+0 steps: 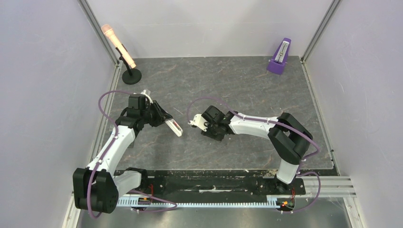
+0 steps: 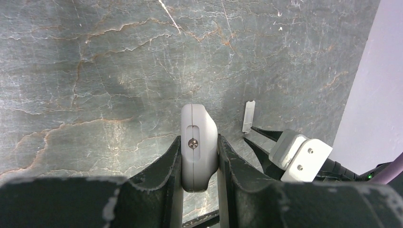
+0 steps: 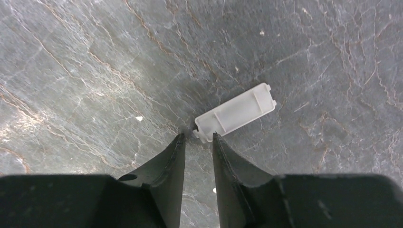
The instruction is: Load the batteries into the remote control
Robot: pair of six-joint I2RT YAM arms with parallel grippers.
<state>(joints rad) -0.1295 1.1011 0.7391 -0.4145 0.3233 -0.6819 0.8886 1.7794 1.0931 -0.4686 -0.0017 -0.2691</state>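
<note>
My left gripper (image 1: 165,119) is shut on the white remote control (image 1: 174,127) and holds it on edge above the table. In the left wrist view the remote (image 2: 197,118) sits between the two pads (image 2: 171,161), a screw on its narrow side facing the camera. A reddish spot shows on the remote in the top view; I cannot make out the batteries otherwise. A small white battery cover (image 3: 236,112) lies flat on the table. My right gripper (image 3: 197,135) is narrowly open, with its tips at the cover's near end. The cover also shows in the left wrist view (image 2: 248,115).
A pink microphone on a black stand (image 1: 119,48) is at the back left. A purple metronome (image 1: 280,57) is at the back right. Grey walls close in the dark stone table (image 1: 237,85) on three sides.
</note>
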